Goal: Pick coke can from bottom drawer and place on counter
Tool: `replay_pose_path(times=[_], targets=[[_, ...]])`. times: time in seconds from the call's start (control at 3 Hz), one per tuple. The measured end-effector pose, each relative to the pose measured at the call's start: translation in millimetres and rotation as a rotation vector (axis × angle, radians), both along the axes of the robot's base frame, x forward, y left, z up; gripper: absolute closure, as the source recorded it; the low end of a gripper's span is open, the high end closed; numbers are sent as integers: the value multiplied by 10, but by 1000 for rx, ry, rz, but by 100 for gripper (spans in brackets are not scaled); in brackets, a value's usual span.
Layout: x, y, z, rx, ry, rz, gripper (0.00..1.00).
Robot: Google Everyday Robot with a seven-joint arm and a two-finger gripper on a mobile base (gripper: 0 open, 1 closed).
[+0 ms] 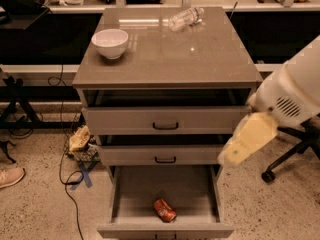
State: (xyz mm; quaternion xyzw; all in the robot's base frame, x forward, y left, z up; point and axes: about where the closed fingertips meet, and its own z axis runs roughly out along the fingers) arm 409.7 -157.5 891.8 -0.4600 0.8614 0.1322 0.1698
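The coke can [164, 210] lies on its side near the front of the bottom drawer [123, 196], which is pulled out. The counter [170, 59] tops the cabinet. My arm comes in from the right. Its cream-coloured end with the gripper [233, 155] hangs beside the cabinet's right edge, level with the middle drawer, above and to the right of the can. It holds nothing that I can see.
A white bowl [110, 43] stands at the counter's left, and a clear water bottle [185, 18] lies at its back. The top drawer [165, 120] and middle drawer [162, 155] are slightly open. An office chair base [282, 161] is at the right; cables and litter [80, 141] are on the floor at the left.
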Motion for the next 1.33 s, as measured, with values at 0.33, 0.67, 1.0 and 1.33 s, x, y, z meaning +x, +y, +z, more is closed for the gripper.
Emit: replay_pose_path(times=[0.33,0.67,1.0,1.33], targets=[[-150,31,-286,-2,80,-50,0],[-151,26,-275,-5,77,-46,0],[-129,31,-292,15,71,-34,0],[68,181,-770,70,101,-31,0]])
